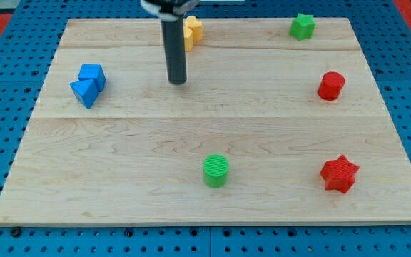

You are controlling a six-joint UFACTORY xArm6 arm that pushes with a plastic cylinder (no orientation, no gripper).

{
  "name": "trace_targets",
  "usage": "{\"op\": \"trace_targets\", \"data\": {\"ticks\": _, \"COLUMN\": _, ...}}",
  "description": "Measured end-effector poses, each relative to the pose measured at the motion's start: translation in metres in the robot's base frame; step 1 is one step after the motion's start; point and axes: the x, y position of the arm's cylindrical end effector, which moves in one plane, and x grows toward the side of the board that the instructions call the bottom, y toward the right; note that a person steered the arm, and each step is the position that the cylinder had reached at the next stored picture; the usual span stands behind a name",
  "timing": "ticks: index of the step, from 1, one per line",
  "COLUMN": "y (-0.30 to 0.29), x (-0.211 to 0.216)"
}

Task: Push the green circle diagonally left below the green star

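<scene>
The green circle (216, 170) stands on the wooden board (120, 164) near the view's bottom, a little right of centre. The green star (302, 26) sits at the view's top right, far from the circle. My tip (178, 81) rests on the board in the upper middle, well above and a little left of the green circle, touching no block.
A yellow block (193, 29) lies just behind the rod at the view's top. A blue cube (92, 74) and a blue triangle (84, 93) sit together at the left. A red cylinder (330, 86) is at the right, a red star (339, 173) at the lower right.
</scene>
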Motion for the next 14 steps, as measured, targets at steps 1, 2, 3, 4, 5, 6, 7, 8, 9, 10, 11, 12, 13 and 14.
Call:
{"op": "trace_targets", "data": {"ticks": 1, "y": -0.014, "x": 0.069}}
{"op": "trace_targets", "data": {"ticks": 2, "y": -0.023, "x": 0.118}}
{"op": "trace_targets", "data": {"ticks": 3, "y": -0.024, "x": 0.135}}
{"op": "trace_targets", "data": {"ticks": 4, "y": -0.014, "x": 0.153}}
{"op": "trace_targets", "data": {"ticks": 5, "y": -0.001, "x": 0.163}}
{"op": "trace_targets", "data": {"ticks": 6, "y": 0.004, "x": 0.170}}
{"op": "trace_targets", "data": {"ticks": 7, "y": 0.028, "x": 0.180}}
{"op": "trace_targets", "data": {"ticks": 8, "y": 0.043, "x": 0.180}}
{"op": "trace_targets", "data": {"ticks": 9, "y": 0.059, "x": 0.180}}
{"op": "trace_targets", "data": {"ticks": 10, "y": 0.059, "x": 0.180}}
{"op": "trace_targets", "data": {"ticks": 11, "y": 0.064, "x": 0.180}}
{"op": "trace_targets", "data": {"ticks": 12, "y": 0.085, "x": 0.168}}
{"op": "trace_targets", "data": {"ticks": 13, "y": 0.096, "x": 0.149}}
{"op": "trace_targets", "data": {"ticks": 14, "y": 0.104, "x": 0.133}}
